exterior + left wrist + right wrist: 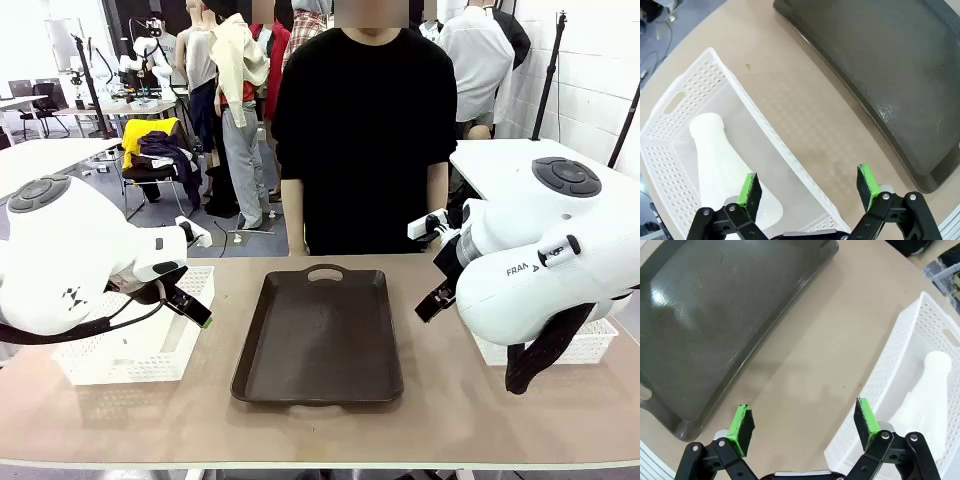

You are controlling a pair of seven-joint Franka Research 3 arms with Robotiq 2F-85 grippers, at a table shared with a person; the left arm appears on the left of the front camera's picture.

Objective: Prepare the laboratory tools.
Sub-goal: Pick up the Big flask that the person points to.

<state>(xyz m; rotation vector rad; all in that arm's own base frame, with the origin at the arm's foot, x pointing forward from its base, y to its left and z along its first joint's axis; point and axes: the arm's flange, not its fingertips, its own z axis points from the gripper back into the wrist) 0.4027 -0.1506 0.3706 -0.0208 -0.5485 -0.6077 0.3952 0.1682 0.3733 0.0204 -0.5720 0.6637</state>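
A frosted-white conical flask (720, 160) lies on its side in the white mesh basket (695, 85) below my left gripper (808, 186). That gripper hangs open above the basket's near wall, one green pad over the flask's base and the other over bare table. A second flask (927, 400) lies in the other white basket (900, 355), under my right gripper (803, 422). It is open too, with one pad over the basket's rim. Neither gripper holds anything. In the front view the left gripper (190, 303) and right gripper (436, 298) flank the tray.
The dark brown tray (318, 340) lies bare mid-table, between the left basket (130, 352) and the right basket (590, 345). A person in a black top (365, 140) stands at the far edge. Bare tabletop separates each basket from the tray.
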